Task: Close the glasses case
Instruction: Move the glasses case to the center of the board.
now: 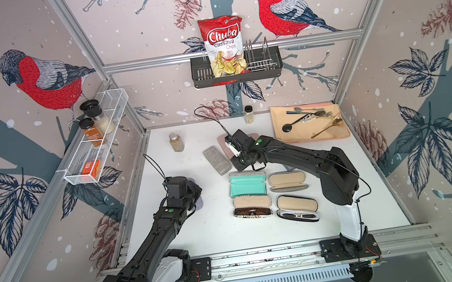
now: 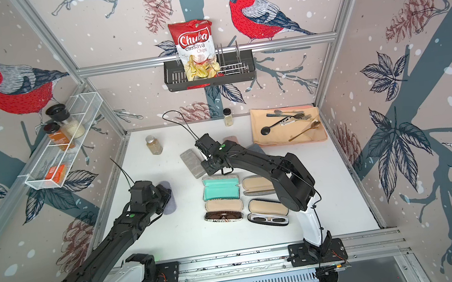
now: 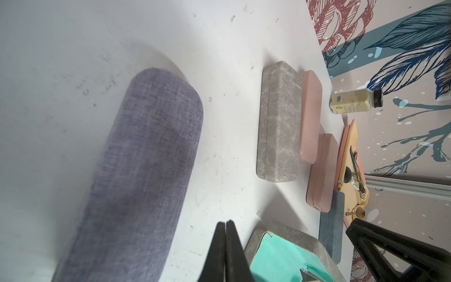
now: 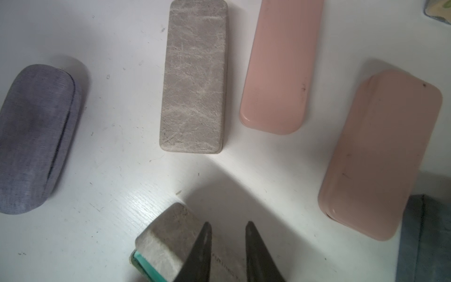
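I see 2 black jointed arms. Left arm (image 1: 160,233) angled inward, left gripper (image 3: 225,223) jaws pressed together. Right arm (image 1: 294,153) reaching forward, right gripper (image 4: 228,223) jaws slightly parted, pointing down.

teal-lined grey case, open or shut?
Open. The teal-lined case shows its bare teal lining in both top views; the lid is not down.

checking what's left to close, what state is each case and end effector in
teal-lined case: open, looks empty
grey beige-lined case: open
patterned case: open, sunglasses inside
black case: open, white glasses inside
marbled grey case: closed
purple case: closed
pink cases: both closed
left end effector: shut, empty
right end effector: open
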Controlling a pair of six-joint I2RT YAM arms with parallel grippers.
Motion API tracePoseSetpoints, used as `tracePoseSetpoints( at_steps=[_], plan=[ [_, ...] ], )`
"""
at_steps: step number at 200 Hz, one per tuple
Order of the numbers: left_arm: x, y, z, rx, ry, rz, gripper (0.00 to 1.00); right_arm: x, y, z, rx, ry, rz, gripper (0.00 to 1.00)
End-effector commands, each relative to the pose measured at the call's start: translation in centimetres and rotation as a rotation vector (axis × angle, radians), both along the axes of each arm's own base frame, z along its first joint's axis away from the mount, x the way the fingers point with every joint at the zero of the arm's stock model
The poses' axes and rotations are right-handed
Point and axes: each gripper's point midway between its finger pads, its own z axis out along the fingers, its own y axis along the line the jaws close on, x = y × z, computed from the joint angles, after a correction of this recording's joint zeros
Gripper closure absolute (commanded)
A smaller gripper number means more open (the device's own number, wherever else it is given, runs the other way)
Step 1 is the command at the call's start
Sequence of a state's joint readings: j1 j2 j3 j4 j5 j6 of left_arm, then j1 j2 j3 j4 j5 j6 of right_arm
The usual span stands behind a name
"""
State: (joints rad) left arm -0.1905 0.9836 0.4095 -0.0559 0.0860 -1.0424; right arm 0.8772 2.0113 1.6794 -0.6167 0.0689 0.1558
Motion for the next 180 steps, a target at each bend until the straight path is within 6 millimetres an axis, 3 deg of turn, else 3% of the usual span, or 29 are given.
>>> tracePoseSetpoints(
  at_steps=[1,31,74,88,95,155,180],
  plan=[
    [0.4,-0.5,0.5,-0.023,-0.031,-0.021,1.00,-1.0,-1.5,-0.1,-0.061,0.021,-0.003,0.63],
    [0.4,-0.6,0.3,-0.027,-0.029,-0.023,1.00,-2.3,-2.8,-0.5,-0.141,0.025,0.035,0.39],
    [0.5,-0.9,0.2,-0.036,-0.032,-0.030,1.00,-3.0,-3.2,0.0,-0.142,-0.007,0.082,0.23],
    [0.5,-0.8,0.3,-0.035,-0.035,-0.028,1.00,-3.0,-3.2,0.0,-0.142,-0.018,0.098,0.11],
    [0.5,-0.8,0.2,-0.035,-0.035,-0.030,1.00,-3.2,-3.3,-0.1,-0.145,-0.019,0.108,0.00],
    [0.6,-0.9,0.1,-0.043,-0.040,-0.027,1.00,-3.7,-3.5,0.0,-0.136,-0.043,0.143,0.01],
    [0.4,-0.7,0.0,-0.036,-0.037,-0.024,1.00,-4.0,-3.5,-0.8,-0.142,-0.009,0.159,0.01]
  ],
)
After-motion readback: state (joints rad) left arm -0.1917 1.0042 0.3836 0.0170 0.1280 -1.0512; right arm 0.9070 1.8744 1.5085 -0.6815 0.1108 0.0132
